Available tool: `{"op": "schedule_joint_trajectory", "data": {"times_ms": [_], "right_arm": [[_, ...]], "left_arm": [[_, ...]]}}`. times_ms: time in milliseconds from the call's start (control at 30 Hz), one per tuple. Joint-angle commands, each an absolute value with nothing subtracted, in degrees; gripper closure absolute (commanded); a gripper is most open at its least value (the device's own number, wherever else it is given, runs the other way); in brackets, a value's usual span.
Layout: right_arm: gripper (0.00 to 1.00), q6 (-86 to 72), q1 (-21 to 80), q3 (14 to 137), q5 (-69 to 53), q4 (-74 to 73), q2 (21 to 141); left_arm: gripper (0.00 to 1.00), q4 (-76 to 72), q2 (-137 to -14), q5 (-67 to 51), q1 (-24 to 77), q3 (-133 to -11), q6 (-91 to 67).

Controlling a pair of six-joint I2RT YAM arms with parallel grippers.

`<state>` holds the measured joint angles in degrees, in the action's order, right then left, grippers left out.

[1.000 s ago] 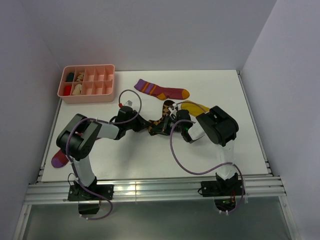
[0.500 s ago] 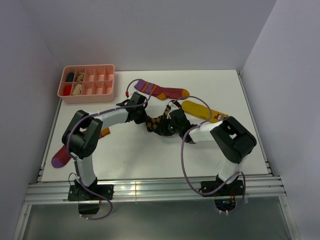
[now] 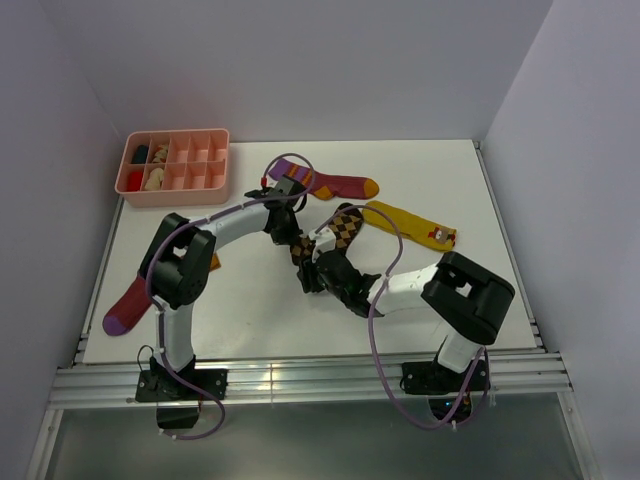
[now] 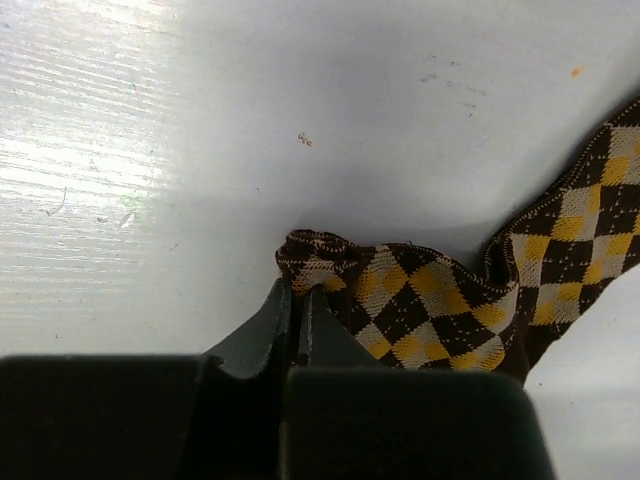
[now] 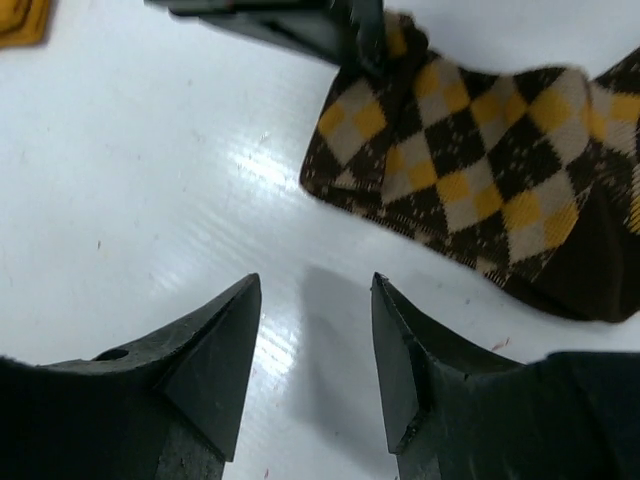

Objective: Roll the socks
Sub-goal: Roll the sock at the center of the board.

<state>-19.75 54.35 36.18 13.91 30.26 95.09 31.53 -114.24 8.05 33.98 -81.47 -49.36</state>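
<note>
Left gripper [image 4: 297, 296] pinches sock [image 4: 430, 300] on white table [image 4: 200, 150] (lilac walls [image 3: 300, 60]).

You have a checked sock [image 3: 345, 226] in dark brown, tan and yellow diamonds on a white table [image 3: 250, 310]. Behind it, the striped sock [image 3: 330, 183] is maroon, with a purple cuff banded in orange and an orange toe. Right of the checked one, the yellow sock [image 3: 405, 219] is mustard with a small red-and-white picture. Far to its left, the maroon sock [image 3: 128, 303] has a purple end. Behind it and to the left, the tray [image 3: 175, 197] is pink.
</note>
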Motion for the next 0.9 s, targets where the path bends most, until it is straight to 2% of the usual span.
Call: {"op": "schedule_joint_trajectory", "data": {"times_ms": [0, 67, 200, 300, 467, 867], "right_arm": [[0.45, -17.6, 54.3, 38.5, 18.0, 35.7, 95.5], [0.45, -17.1, 54.6, 38.5, 20.1, 36.3, 95.0], [0.36, -19.3, 53.4, 38.8, 20.3, 36.6, 95.6], [0.41, -23.9, 50.0, 38.1, 18.3, 34.6, 94.6], [0.41, -27.1, 45.9, 41.3, 18.5, 26.6, 94.1], [0.39, -34.4, 34.3, 57.7, 5.2, 4.2, 108.9]], "left_arm": [[1.0, 37.0, -114.6, 8.2, 34.5, -81.2, -47.8], [1.0, 36.6, -114.3, 8.2, 34.5, -80.5, -47.6], [1.0, 35.1, -112.9, 7.5, 34.5, -79.0, -47.3], [1.0, 34.4, -112.3, 7.4, 34.5, -78.0, -47.3], [1.0, 33.0, -110.7, 7.8, 34.5, -75.6, -47.3], [1.0, 30.1, -106.7, 7.0, 34.5, -71.7, -42.6]]}}
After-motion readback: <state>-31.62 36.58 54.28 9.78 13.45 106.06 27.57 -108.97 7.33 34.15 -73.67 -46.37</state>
